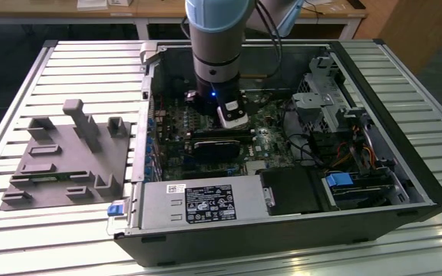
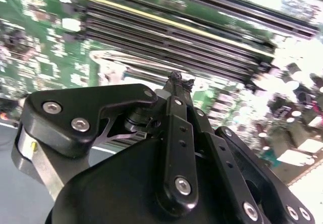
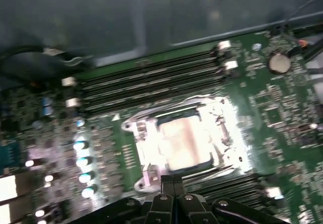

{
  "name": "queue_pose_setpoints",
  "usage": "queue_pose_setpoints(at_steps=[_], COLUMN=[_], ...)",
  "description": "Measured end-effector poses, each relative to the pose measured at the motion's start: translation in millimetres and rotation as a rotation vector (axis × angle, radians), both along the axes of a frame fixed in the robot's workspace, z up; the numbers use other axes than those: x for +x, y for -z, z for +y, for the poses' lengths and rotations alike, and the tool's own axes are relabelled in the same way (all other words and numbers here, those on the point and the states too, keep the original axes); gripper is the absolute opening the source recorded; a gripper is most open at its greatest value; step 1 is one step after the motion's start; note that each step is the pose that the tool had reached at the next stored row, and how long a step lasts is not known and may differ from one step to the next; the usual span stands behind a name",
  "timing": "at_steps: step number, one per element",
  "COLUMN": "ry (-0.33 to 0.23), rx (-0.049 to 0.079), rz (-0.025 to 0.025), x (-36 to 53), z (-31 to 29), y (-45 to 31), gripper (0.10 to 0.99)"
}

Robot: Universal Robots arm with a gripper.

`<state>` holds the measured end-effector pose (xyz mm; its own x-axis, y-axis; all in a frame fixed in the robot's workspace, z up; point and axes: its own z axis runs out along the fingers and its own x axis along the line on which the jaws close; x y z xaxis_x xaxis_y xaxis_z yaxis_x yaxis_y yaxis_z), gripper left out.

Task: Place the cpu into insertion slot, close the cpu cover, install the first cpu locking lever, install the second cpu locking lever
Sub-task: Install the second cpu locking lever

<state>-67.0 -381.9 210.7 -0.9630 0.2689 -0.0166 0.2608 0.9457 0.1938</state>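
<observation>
In the first wrist view the cpu (image 3: 181, 143) lies flat in the insertion slot (image 3: 146, 173) on the green board, its pale metal top glaring in the light. The cpu cover (image 3: 224, 133) lies down around it as a grey frame. A thin wire lever (image 3: 166, 108) runs along the socket's side toward the memory slots. My gripper (image 3: 173, 180) is shut, fingertips pressed together with nothing between them, just above the socket's opposite edge. In the second wrist view the gripper (image 2: 176, 77) points at the socket's metal edge (image 2: 126, 65).
The arm (image 1: 217, 52) reaches down into the open computer case (image 1: 374, 190). Long black memory slots (image 3: 151, 80) flank the socket. A black heatsink block (image 1: 219, 148), cables and a drive cage (image 1: 321, 103) crowd the case. A grey fixture tray (image 1: 60, 155) sits at the exterior view's left.
</observation>
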Motion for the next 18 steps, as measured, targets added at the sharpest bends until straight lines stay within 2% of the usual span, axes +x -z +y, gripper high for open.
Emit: queue_pose_setpoints(at_steps=[4,7,11,12,18], ry=[0.0,0.0,0.0,0.0,0.0], rx=[0.0,-0.007,-0.024,-0.032,-0.053], rz=[0.0055,0.006,0.006,0.006,0.0059], x=[14.1,15.8,16.2,16.4,17.5], z=[0.0,2.5,10.5,14.8,29.5], y=[0.0,0.0,0.0,0.0,0.0], gripper=[0.102,0.102,0.102,0.102,0.102])
